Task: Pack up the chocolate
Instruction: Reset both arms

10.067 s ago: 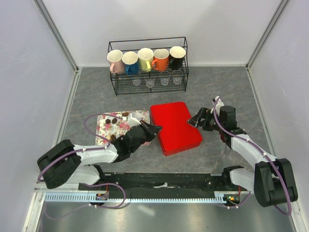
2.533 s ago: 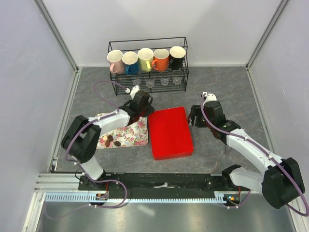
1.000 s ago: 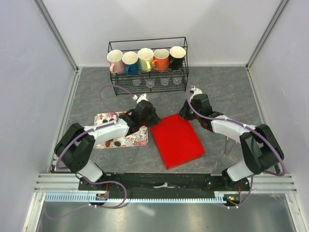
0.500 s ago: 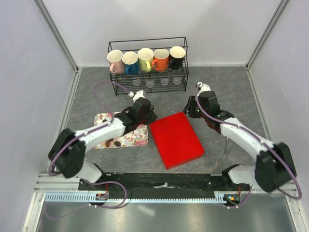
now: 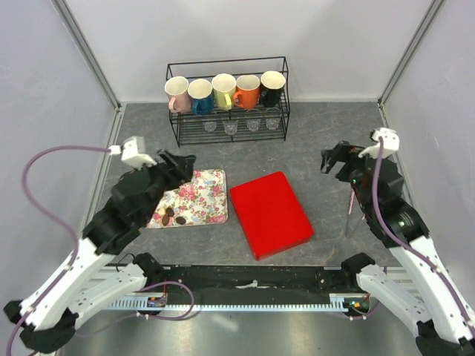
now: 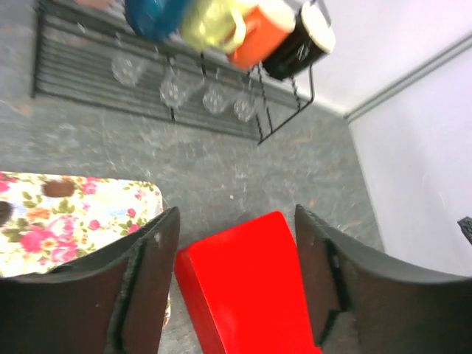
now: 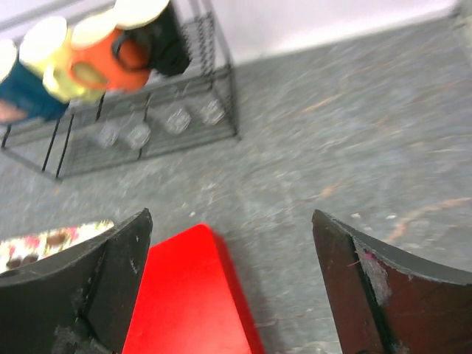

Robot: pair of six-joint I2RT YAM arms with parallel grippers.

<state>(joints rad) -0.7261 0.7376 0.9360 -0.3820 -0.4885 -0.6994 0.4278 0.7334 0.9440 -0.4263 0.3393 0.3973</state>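
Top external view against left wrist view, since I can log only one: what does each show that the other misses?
Only top external: the right arm, the chocolate cluster at the floral tray's near end. Only left wrist: the left gripper close up, open, empty. Both: red box, mug rack, floral tray.
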